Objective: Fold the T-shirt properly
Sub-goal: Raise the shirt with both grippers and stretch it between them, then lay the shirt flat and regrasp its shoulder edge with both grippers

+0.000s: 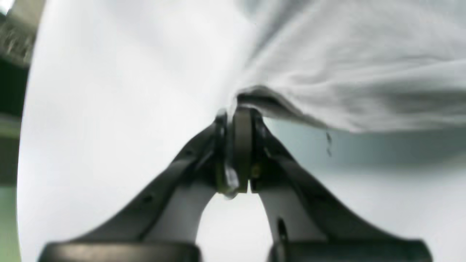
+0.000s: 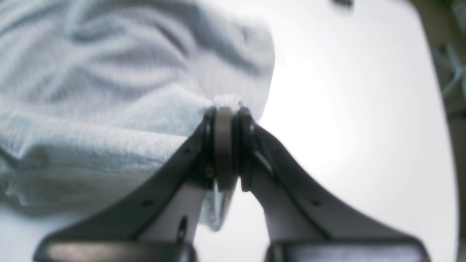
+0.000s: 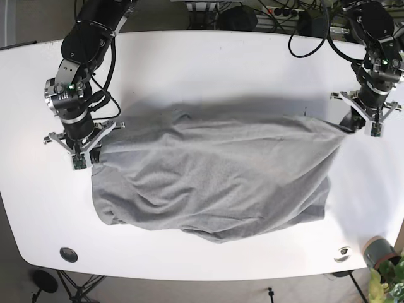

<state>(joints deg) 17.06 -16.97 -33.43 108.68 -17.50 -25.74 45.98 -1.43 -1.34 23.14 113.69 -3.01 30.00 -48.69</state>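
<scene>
Grey T-shirt (image 3: pixel 214 183) lies on the white worktop (image 3: pixel 208 63), long axis running side to side. Left claw (image 1: pixel 238 112) and right claw (image 2: pixel 225 109) each clamp an opposite upper corner.

White table (image 3: pixel 208 63), spreading under and well beyond the right fingers (image 3: pixel 100 134) and left fingers (image 3: pixel 355 110). Black disc (image 3: pixel 68 254) on its front edge, well apart from the right fingers. Small silvery fitting (image 3: pixel 343 252) on the same edge, well apart from the left fingers. Grey pot (image 3: pixel 377 250) just off the corner beside that fitting, green leaves (image 3: pixel 391 281) beside it. Black cables (image 3: pixel 314 35) looping past the far edge, near the left fingers. Dark stand legs (image 3: pixel 60 287) below the front edge, on the right fingers' side.
</scene>
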